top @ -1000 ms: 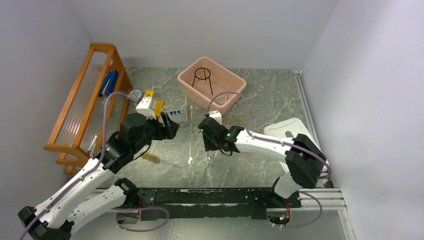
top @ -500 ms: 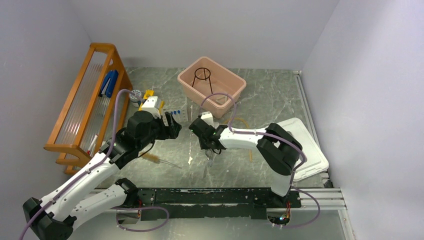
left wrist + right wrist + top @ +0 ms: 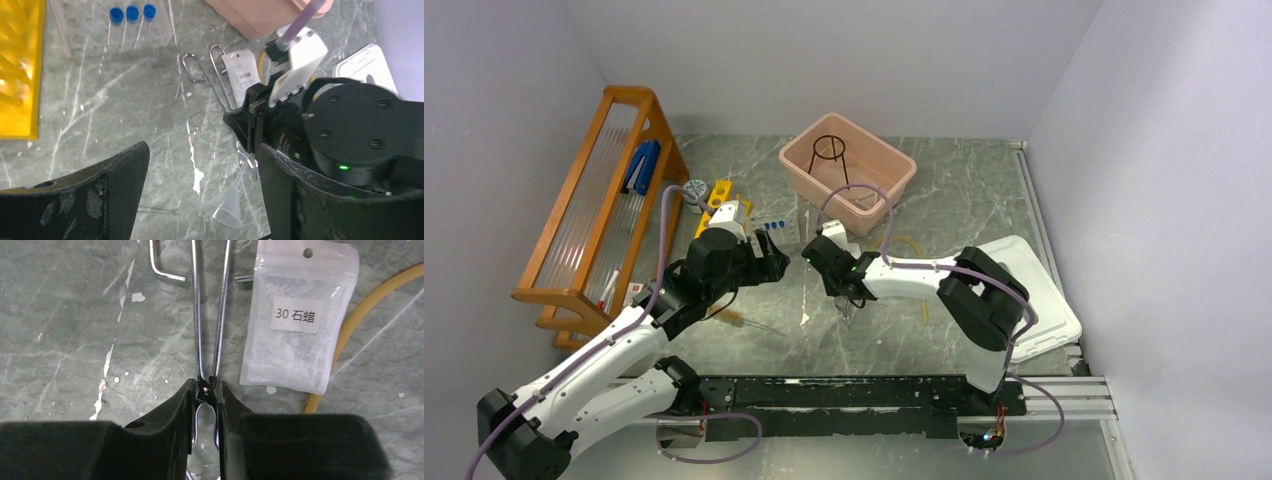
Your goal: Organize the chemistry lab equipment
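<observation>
bright, even light; soft shadows; little blur.

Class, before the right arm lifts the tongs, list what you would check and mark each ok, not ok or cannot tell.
1. Right gripper straddles the metal tongs at their pivot: ok.
2. Its hold on the tongs is firm: cannot tell.
3. Labelled bag lies outside that hold: ok.
4. Left gripper open and empty: ok.
5. Clear funnel lies apart from the right gripper: cannot tell.

Grey marble tbl (image 3: pixel 964 200) w/ tongs (image 3: pixel 210 315), clear bag (image 3: pixel 300 325), tan tubing (image 3: pixel 350 327), funnel (image 3: pixel 225 205), pink tub (image 3: pixel 804 175) on it.
</observation>
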Motion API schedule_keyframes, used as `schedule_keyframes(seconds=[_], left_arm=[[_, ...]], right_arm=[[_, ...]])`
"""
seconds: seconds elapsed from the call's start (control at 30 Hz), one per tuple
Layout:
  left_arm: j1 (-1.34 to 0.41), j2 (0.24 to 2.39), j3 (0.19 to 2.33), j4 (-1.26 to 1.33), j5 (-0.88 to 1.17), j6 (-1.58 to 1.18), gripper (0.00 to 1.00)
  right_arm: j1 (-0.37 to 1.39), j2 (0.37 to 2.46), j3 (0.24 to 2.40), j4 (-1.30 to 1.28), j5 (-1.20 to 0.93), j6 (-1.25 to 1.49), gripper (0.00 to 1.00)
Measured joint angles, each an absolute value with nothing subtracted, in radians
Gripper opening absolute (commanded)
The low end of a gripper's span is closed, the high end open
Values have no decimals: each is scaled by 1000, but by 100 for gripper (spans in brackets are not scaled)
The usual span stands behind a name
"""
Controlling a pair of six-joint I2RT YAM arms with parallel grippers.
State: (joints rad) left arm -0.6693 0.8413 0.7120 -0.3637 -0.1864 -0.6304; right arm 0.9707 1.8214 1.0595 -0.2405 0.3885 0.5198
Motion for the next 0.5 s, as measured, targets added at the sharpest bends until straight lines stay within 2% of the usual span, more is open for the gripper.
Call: schedule_keyframes(seconds=[0.5], left_arm=[[-669,855,666,-299,-153,-752,85]], right_arm=[[947,1587,959,-130,270,412,0]])
